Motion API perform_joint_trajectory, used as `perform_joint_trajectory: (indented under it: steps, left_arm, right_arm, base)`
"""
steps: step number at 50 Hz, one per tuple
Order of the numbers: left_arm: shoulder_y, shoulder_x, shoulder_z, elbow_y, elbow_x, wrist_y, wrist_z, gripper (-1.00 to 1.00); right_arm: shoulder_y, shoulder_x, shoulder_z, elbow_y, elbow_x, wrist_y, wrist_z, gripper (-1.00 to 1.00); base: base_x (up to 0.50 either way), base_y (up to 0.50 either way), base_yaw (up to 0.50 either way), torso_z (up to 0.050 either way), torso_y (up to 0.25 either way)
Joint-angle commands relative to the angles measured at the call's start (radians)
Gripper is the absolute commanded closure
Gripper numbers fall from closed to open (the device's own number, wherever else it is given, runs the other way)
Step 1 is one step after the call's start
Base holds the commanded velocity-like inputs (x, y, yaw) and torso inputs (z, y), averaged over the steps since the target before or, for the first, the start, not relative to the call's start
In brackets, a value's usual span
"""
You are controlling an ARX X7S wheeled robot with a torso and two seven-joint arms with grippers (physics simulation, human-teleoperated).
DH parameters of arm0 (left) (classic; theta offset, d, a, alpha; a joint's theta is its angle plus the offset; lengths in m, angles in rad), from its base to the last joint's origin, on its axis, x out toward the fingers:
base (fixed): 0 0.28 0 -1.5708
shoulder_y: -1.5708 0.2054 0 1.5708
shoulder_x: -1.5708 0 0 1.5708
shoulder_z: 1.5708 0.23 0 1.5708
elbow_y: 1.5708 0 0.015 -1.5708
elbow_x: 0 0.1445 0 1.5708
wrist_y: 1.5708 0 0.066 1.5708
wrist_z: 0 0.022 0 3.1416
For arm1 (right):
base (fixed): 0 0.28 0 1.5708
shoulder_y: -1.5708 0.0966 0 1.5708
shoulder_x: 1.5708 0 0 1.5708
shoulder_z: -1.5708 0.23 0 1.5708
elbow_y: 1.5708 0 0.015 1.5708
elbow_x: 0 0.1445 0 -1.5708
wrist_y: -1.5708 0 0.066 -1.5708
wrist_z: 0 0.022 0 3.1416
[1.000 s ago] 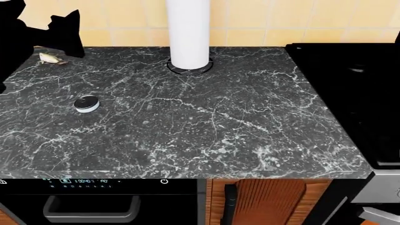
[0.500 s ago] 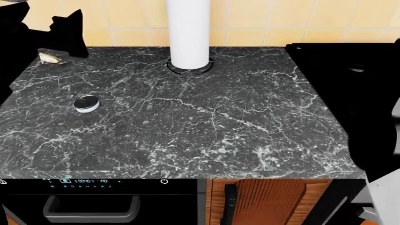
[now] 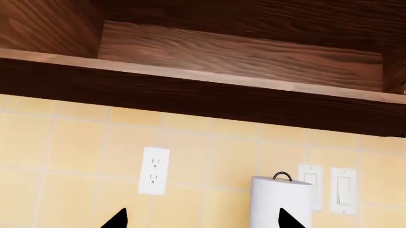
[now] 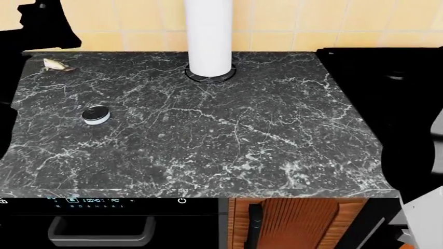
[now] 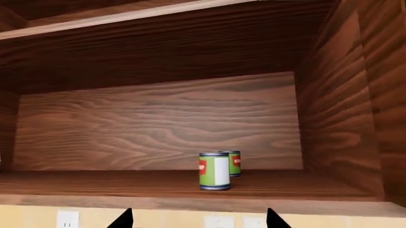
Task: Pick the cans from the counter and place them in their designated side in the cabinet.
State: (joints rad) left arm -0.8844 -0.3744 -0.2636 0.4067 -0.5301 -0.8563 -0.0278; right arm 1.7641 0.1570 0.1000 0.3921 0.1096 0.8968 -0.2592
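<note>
Right wrist view: 2 green cans [image 5: 214, 171] on cabinet shelf [image 5: 159, 185] nr its right wall | squat can [image 4: 96, 114] on counter [image 4: 242, 140], unpicked | both grippers apart, empty | ~1 left

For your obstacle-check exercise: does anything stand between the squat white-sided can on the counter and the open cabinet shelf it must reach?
Nothing visible blocks it. The squat can stands alone on the counter; the cabinet shelf is open-fronted, holding only two green-labelled cans.

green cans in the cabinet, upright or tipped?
Upright. In the right wrist view both green-labelled cans stand on their bases on the cabinet shelf, one partly hidden behind the other.
</note>
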Motion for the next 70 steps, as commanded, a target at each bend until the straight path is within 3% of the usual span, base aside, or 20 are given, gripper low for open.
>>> perform_joint_trajectory:
  steps: [1, 18, 20, 24, 25, 27, 70]
  left_arm:
    - [0.081, 0.052, -0.054, 0.057, -0.017, 0.048, -0.029, -1.0]
    - [0.237, 0.099, -0.032, 0.058, 0.012, 0.108, -0.029, -1.0]
    - [0.243, 0.101, -0.032, 0.057, 0.011, 0.109, -0.029, -1.0]
    - [0.262, 0.107, -0.036, 0.057, 0.002, 0.105, -0.03, -1.0]
    - [0.264, 0.107, -0.036, 0.057, 0.001, 0.105, -0.03, -1.0]
    - [0.267, 0.107, -0.037, 0.058, -0.001, 0.103, -0.031, -1.0]
    - [0.281, 0.086, -0.008, 0.039, 0.012, 0.13, -0.042, -1.0]
  right_arm:
    - [0.003, -0.003, 0.008, -0.004, -0.002, 0.027, 0.037, -1.0]
    - [0.037, -0.007, 0.007, 0.015, -0.04, 0.159, 0.143, -1.0]
    - [-0.263, -0.044, 0.077, -0.285, -0.012, 0.382, 0.156, -1.0]
    - [-0.863, -0.137, 0.116, -0.885, 0.005, 0.137, 0.148, -1.0]
    - [-1.013, -0.142, 0.114, -0.972, 0.011, 0.094, 0.15, -1.0]
    - [-1.111, -0.144, 0.116, -0.992, 0.033, 0.057, 0.158, -1.0]
    - [-1.207, -0.083, 0.057, -0.919, 0.14, -0.057, 0.254, -1.0]
  base:
    - [0.0, 0.0, 0.0, 0.0, 0.0]
    - [0.0, 0.0, 0.0, 0.0, 0.0]
    - [0.0, 0.0, 0.0, 0.0, 0.0]
    - [0.0, 0.03, 0.0, 0.0, 0.0]
    - [0.0, 0.14, 0.0, 0.0, 0.0]
    - [0.0, 0.37, 0.0, 0.0, 0.0]
    - [0.0, 0.5, 0.0, 0.0, 0.0]
